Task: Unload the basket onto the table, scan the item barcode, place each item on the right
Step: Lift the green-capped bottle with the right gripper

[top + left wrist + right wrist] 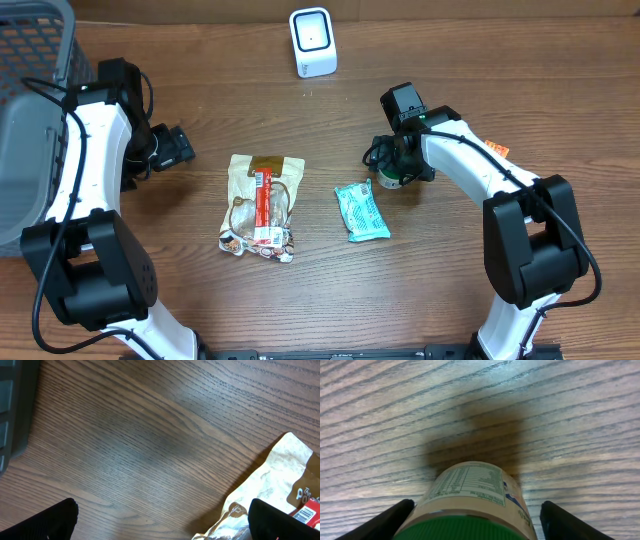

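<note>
Item: a small jar [470,485] with a green lid [460,529]. In the overhead view it sits right of centre on the table [200,290], mostly under my right arm.
Neighbours: a teal packet [361,211] lies just left of the jar. A snack bag [262,205] lies further left, and the white scanner [313,42] stands well apart at top centre.
Right gripper [475,506]: spread, with one finger on each side of the jar. The left finger looks against the wall, a sliver of table shows on the right, and I judge nothing is pinched yet.
Left gripper [161,510]: spread wide over bare wood and holding nothing. A corner of the snack bag lies under its right finger.
Handling: I judge the jar stiff and light enough for one arm. Its wall is round with a glossy label, so it may twist or slip in a light pinch.
Where to hold: across the body just below the lid, leaving the printed label free to face the scanner.
Hidden: no barcode shows. Only a nutrition panel [469,484] faces the right wrist camera, and the far side and base are unseen.
Unclear: the lid is cut off at the bottom of the right wrist frame. I cannot tell whether the jar is glass or plastic, full or empty, quite upright or tilted.
</note>
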Controlling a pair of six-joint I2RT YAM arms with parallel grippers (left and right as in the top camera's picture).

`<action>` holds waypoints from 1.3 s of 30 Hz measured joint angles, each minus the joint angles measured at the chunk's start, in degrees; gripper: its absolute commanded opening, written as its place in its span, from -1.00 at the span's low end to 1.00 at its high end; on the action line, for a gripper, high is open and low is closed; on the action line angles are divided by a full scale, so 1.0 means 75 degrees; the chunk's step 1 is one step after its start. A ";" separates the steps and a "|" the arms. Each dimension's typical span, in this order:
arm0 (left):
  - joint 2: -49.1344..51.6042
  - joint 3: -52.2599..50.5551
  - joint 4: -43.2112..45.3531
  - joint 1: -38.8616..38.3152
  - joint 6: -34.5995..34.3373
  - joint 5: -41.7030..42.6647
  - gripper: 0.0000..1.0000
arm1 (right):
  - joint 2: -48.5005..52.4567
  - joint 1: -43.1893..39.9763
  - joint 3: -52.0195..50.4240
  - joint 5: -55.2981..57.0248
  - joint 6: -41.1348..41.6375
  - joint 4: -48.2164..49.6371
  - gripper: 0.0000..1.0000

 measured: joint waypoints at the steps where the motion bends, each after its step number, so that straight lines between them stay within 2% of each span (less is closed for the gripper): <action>1: 0.0000 0.0000 0.0000 0.0000 -0.0003 0.0000 1.00 | 0.0000 0.0000 0.0000 0.0000 -0.0012 -0.0017 0.58; 4: 0.0000 0.0000 0.0000 0.0000 -0.0003 0.0000 0.99 | 0.0000 0.0000 0.0000 -0.0023 -0.0009 -0.0140 0.54; 5: 0.0000 0.0000 0.0000 0.0000 0.0000 0.0000 1.00 | 0.0000 0.0000 0.0000 -0.0070 -0.0012 -0.0157 0.46; 8: 0.0000 0.0000 0.0000 0.0000 0.0000 0.0000 1.00 | 0.0000 -0.0017 0.0041 -0.0344 0.0015 -0.0420 -0.14; 12: 0.0000 0.0000 0.0000 0.0000 -0.0003 0.0000 1.00 | 0.0000 -0.0210 0.0297 -0.0889 -0.0023 -0.0973 -0.37; 14: 0.0000 0.0000 0.0000 0.0000 -0.0003 0.0000 1.00 | 0.0000 -0.0376 0.0487 -0.1195 -0.0017 -0.1239 -0.36; 16: 0.0000 0.0000 0.0000 0.0000 0.0000 0.0000 1.00 | -0.0003 -0.0580 0.0743 -0.1737 -0.0012 -0.1539 -0.14; 19: 0.0000 0.0000 0.0000 0.0000 -0.0003 0.0000 0.99 | -0.0003 -0.0871 0.0906 -0.2451 -0.0015 -0.1679 -0.03; 22: 0.0000 0.0000 0.0000 0.0000 0.0000 0.0000 1.00 | -0.0003 -0.0988 0.0906 -0.2675 -0.0026 -0.1757 -0.02; 31: 0.0000 0.0000 0.0000 0.0000 0.0000 0.0003 1.00 | -0.0003 -0.0647 0.0906 -0.0766 0.0143 -0.2055 -0.03; 39: 0.0000 0.0000 0.0000 0.0000 -0.0003 0.0000 1.00 | -0.0003 -0.0449 0.0906 -0.0154 0.0428 -0.2052 -0.02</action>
